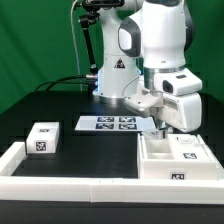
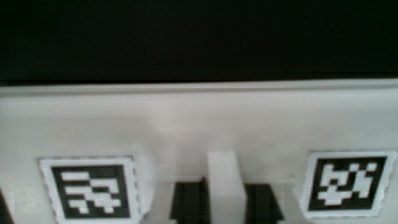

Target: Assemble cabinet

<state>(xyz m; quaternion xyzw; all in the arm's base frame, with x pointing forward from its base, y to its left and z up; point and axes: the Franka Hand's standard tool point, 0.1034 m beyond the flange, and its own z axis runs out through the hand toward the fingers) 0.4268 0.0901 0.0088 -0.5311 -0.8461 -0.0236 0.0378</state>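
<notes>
At the exterior view's right, the arm (image 1: 160,50) hangs over the cabinet body (image 1: 155,172), with the jaws low at its rear wall. They are nearly shut, with a thin white piece between them. Inside the open body lies a tagged white piece (image 1: 188,150). One drawer block (image 1: 42,140) sits well apart on the black surface (image 1: 30,110), towards the exterior view's left.

The claw (image 1: 159,128) hangs over the cabinet body (image 1: 155,170).
</notes>
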